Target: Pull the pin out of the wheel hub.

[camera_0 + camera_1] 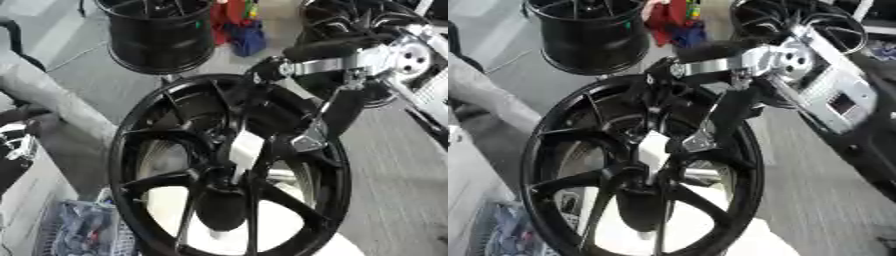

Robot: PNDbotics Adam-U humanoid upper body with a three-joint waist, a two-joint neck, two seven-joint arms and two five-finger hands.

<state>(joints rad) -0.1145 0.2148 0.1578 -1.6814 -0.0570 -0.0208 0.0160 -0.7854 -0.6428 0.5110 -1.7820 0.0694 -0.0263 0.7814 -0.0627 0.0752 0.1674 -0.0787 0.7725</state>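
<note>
Left eye view: the black wheel (229, 165) lies flat, so its hub faces up. The right hand (302, 127) is reached down over the rim, its fingers open near a pale pin (245, 149) at the centre. A second wheel (160, 35) lies behind. The left hand is partly seen at the left edge.

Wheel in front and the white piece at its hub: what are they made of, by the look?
Wheel: likely painted or coated metal, gloss black, with highlights along the spokes. White piece: matte, flat white, plastic or painted metal; cannot tell which. Right robot hand reaches down beside it.
</note>
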